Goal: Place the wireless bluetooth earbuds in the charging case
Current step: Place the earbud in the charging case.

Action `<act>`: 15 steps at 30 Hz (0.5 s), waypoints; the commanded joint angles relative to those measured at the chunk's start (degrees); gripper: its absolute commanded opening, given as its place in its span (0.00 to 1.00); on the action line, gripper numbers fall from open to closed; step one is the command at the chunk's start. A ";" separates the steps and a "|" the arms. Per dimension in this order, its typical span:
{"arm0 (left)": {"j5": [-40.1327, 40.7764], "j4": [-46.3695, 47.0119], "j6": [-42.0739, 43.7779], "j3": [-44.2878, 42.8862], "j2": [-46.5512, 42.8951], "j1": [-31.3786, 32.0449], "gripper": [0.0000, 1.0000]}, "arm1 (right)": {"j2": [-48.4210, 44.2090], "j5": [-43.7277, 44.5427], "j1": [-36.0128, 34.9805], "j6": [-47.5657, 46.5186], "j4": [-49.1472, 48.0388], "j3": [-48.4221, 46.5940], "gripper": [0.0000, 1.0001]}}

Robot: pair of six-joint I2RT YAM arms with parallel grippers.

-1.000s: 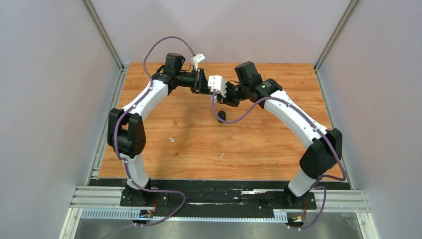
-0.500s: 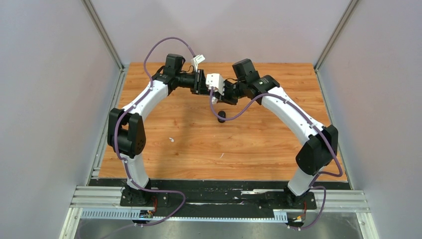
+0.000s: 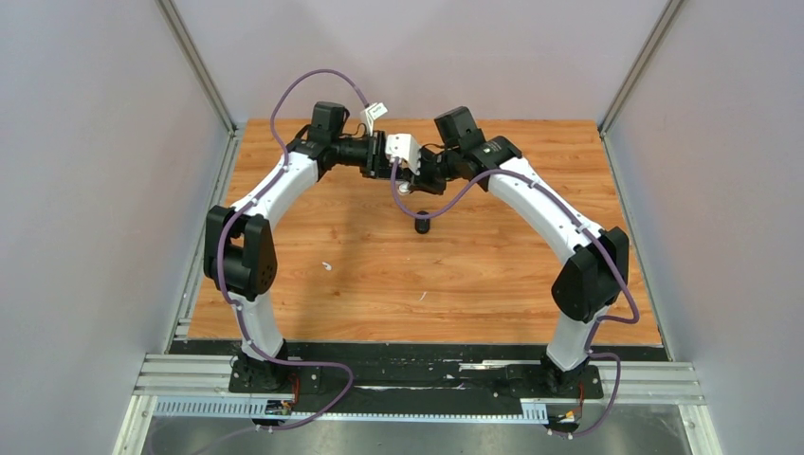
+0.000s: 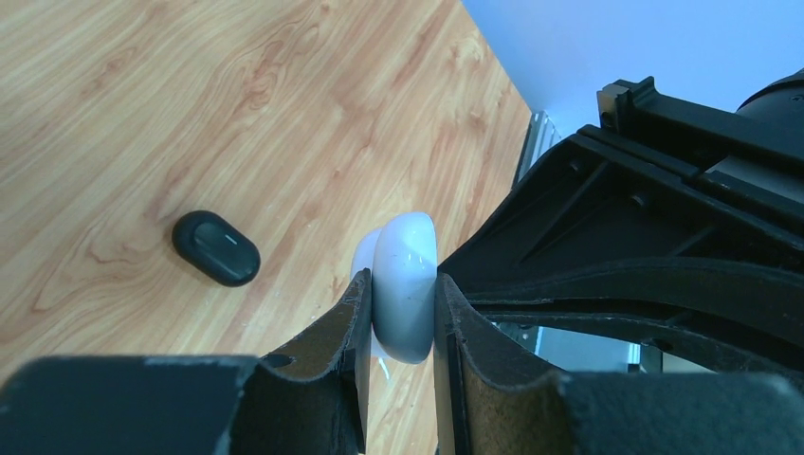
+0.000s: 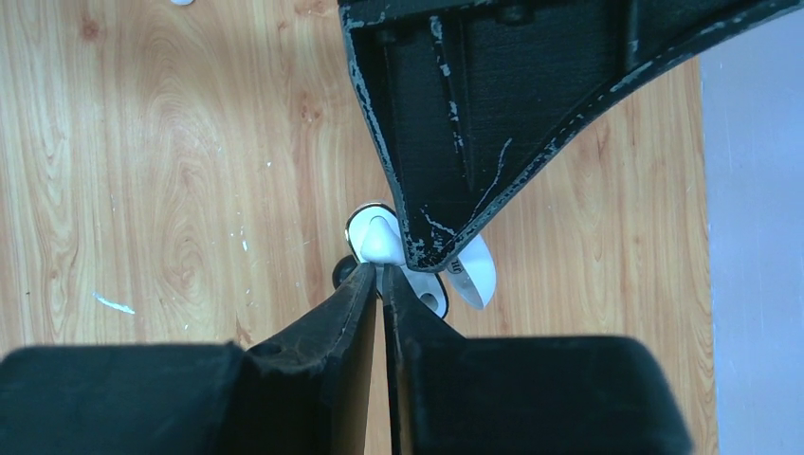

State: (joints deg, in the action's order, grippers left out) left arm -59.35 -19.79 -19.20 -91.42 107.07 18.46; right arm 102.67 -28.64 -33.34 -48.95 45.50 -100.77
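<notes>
Above the far middle of the wooden table (image 3: pixel 493 275), the left pincer (image 4: pixel 400 301) clamps the white charging case (image 4: pixel 408 256) in the air. The right pincer (image 5: pixel 381 273), pressed almost together, pinches a white earbud (image 5: pixel 376 237) at the case's opening. A black case (image 4: pixel 216 248) lies on the table below. Another white earbud (image 3: pixel 325 266) lies well apart, nearer the arm bases.
</notes>
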 commanded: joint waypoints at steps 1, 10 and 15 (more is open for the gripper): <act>-3.17 1.88 0.05 -0.43 -0.72 0.17 0.00 | 1.44 0.84 -0.27 2.27 -1.03 -4.33 0.11; 4.46 -3.00 2.74 -1.24 -1.09 -1.39 0.00 | -6.96 -4.12 0.12 2.44 -1.31 -0.24 0.22; 10.19 -8.28 5.44 -2.47 -2.20 -6.46 0.00 | -7.67 -9.47 0.03 6.72 -2.94 2.49 0.42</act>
State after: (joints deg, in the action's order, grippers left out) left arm -54.43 -23.57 -17.15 -91.44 107.07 16.49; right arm 97.51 -31.57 -33.28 -46.00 45.21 -99.77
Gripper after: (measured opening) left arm 0.314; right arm 0.366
